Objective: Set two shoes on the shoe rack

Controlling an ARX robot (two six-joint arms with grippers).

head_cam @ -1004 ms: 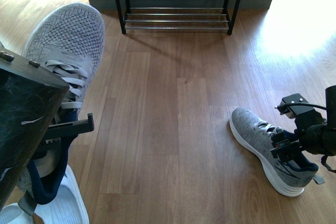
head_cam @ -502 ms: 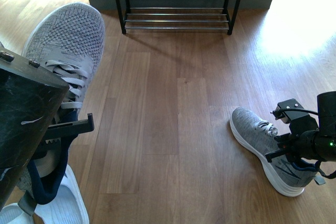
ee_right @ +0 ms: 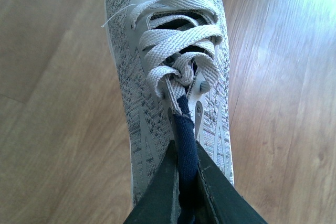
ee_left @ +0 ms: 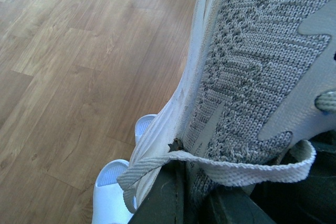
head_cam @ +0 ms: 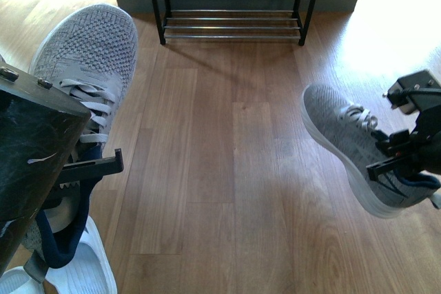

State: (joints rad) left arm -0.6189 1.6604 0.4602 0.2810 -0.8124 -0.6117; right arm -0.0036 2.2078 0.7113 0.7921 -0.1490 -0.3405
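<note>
My left gripper (head_cam: 89, 170) is shut on one grey sneaker (head_cam: 86, 53), held up close to the camera at the left, toe pointing away. In the left wrist view that sneaker's knit side (ee_left: 252, 66) fills the right of the frame, with a lace looped over the black fingers (ee_left: 163, 198). My right gripper (head_cam: 403, 160) is shut on the second grey sneaker (head_cam: 344, 135), lifted above the floor at the right. The right wrist view shows its jaws pinching the navy tongue (ee_right: 185, 145) of this sneaker (ee_right: 157, 35). The shoe rack (head_cam: 231, 1) stands against the far wall, black frame with chrome bars.
Pale blue slides (head_cam: 76, 266) lie on the wooden floor under my left arm, also seen in the left wrist view as slides (ee_left: 113, 192). Bare wood floor (head_cam: 220, 156) stretches between the shoes and the rack. Bright sunlight falls on the floor at the far right.
My right gripper has closed on the right sneaker's tongue and lifted it off the floor, up and slightly away. The left arm and its sneaker have not moved.
</note>
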